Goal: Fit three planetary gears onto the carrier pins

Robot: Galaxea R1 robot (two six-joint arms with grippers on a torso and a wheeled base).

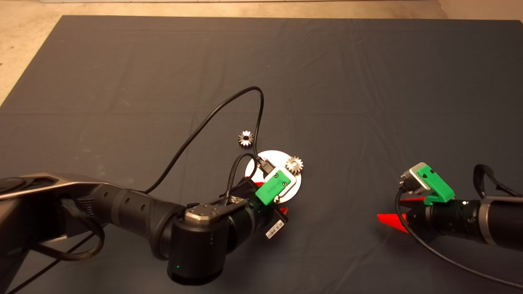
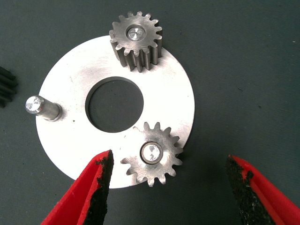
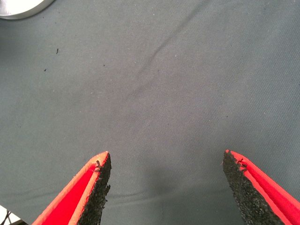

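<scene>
The dark mat (image 1: 367, 81) is carrying the silver carrier disc (image 2: 173, 93), and the left gripper (image 2: 168, 187) is hanging over the disc's near edge with its fingers spread wide, gripping nothing. Two planetary gears are sitting on carrier pins: one (image 2: 152, 157) lying between the spread fingers, the other (image 2: 137, 41) across the central hole. The third pin (image 2: 42, 107) is standing bare, off to one side of the fingers. So two of three look installed, and the second seems just released. The last gear (image 1: 246, 139) is lying on the mat just beyond the disc; the next move calls for fetching it and lining its bore over the bare pin. The right gripper (image 3: 166, 187) is waiting well apart, also spread wide and empty.
</scene>
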